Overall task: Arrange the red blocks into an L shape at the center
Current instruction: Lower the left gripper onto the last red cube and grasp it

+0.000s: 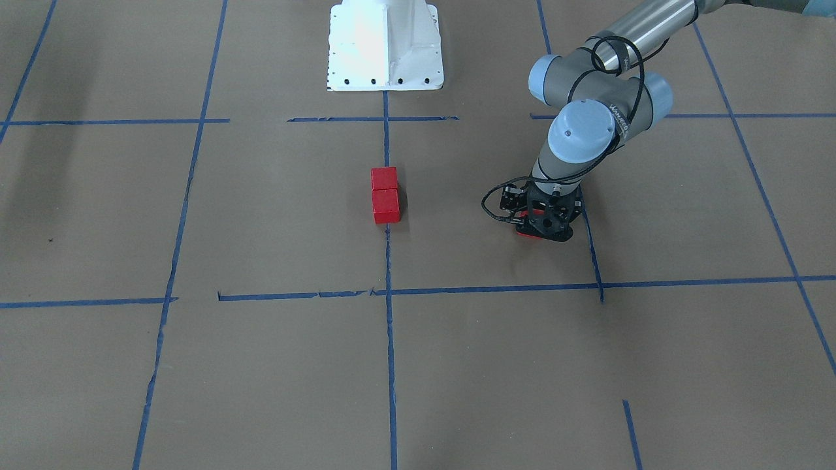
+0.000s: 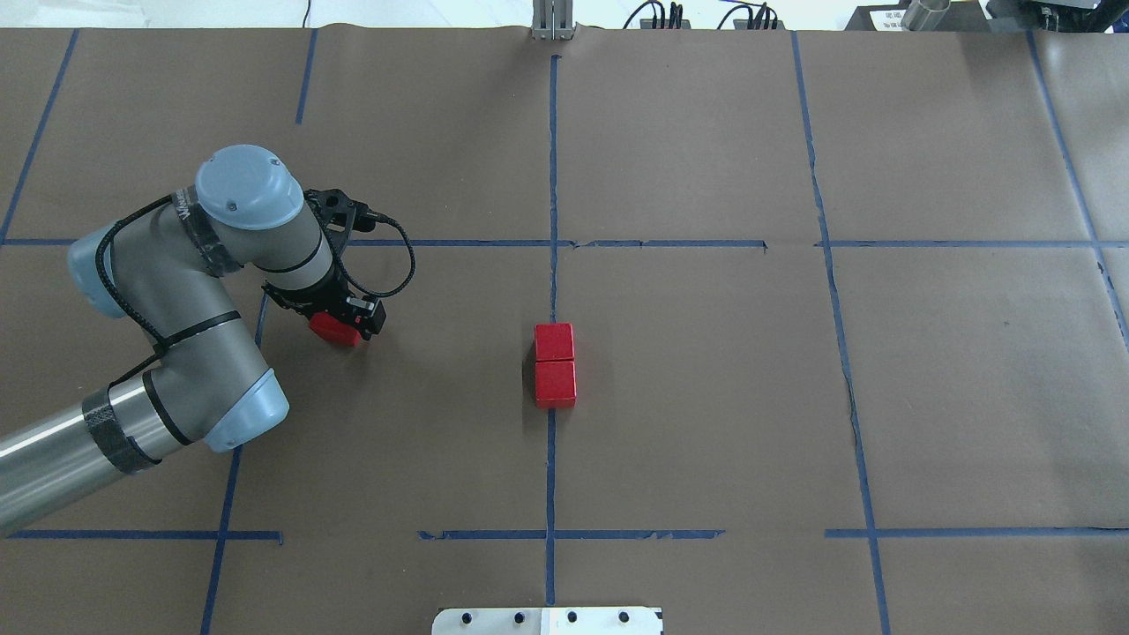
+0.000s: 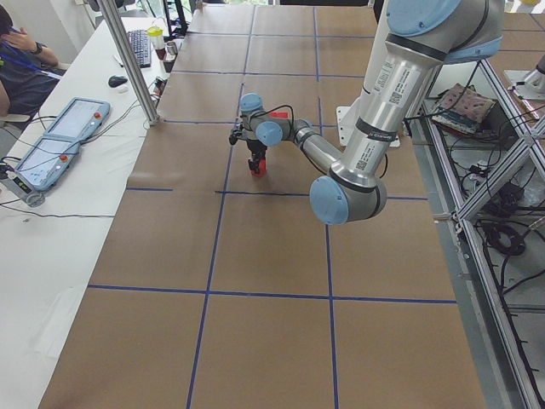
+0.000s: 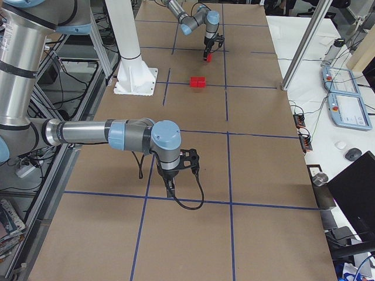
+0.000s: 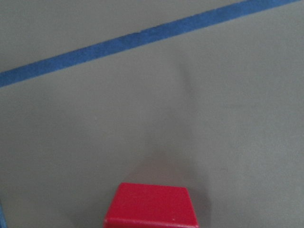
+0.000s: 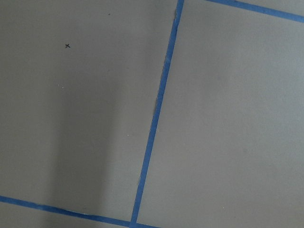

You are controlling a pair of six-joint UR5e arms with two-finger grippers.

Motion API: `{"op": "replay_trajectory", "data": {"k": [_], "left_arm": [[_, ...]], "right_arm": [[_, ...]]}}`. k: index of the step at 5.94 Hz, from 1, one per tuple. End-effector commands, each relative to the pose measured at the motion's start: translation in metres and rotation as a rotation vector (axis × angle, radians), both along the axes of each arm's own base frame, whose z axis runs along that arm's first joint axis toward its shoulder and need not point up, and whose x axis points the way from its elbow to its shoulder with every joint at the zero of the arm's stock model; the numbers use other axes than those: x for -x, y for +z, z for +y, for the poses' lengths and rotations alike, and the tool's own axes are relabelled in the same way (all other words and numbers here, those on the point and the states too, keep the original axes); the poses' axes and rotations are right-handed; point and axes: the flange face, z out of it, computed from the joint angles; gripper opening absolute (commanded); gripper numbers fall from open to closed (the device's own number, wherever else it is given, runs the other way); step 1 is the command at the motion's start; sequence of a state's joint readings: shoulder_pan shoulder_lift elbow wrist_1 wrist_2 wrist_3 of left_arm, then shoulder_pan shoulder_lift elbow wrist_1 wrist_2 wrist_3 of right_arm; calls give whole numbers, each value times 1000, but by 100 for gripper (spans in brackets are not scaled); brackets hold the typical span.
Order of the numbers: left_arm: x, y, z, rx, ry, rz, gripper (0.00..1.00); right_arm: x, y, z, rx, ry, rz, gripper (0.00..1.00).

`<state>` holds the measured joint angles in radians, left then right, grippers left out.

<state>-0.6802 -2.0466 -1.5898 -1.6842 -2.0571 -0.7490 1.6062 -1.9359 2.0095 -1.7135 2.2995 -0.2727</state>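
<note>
While two red blocks (image 2: pixel 554 342) sit touching on the tape line (image 2: pixel 552 291) splitting the center (image 2: pixel 688 388), the left gripper (image 2: pixel 344 319) covers a third red block (image 2: pixel 328 328) near that cell's left edge; whether it grips cannot be told.

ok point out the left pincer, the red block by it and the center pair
left pincer (image 2: pixel 342 315), overhead view, between its fingertips
red block (image 5: pixel 152 204), left wrist view, top face
center pair (image 2: pixel 555 342), overhead view, far block's top face

Matte red blocks (image 2: pixel 555 342), brown paper (image 2: pixel 706 397), blue tape (image 2: pixel 550 467)
</note>
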Motion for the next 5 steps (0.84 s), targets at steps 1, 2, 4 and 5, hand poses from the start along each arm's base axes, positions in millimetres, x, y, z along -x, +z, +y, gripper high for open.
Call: {"op": "replay_trajectory", "data": {"k": [1, 2, 4, 5], "left_arm": [[2, -8, -4, -1, -11, 6, 48], [12, -26, -12, 21, -59, 12, 37], [39, -66, -5, 200, -298, 26, 31], [38, -91, -3, 413, -570, 50, 27]], "right_arm": [[0, 0, 0, 0, 0, 0, 100], [0, 0, 0, 0, 1, 0, 100], [0, -2, 0, -6, 1, 0, 100], [0, -2, 0, -5, 2, 0, 100]]}}
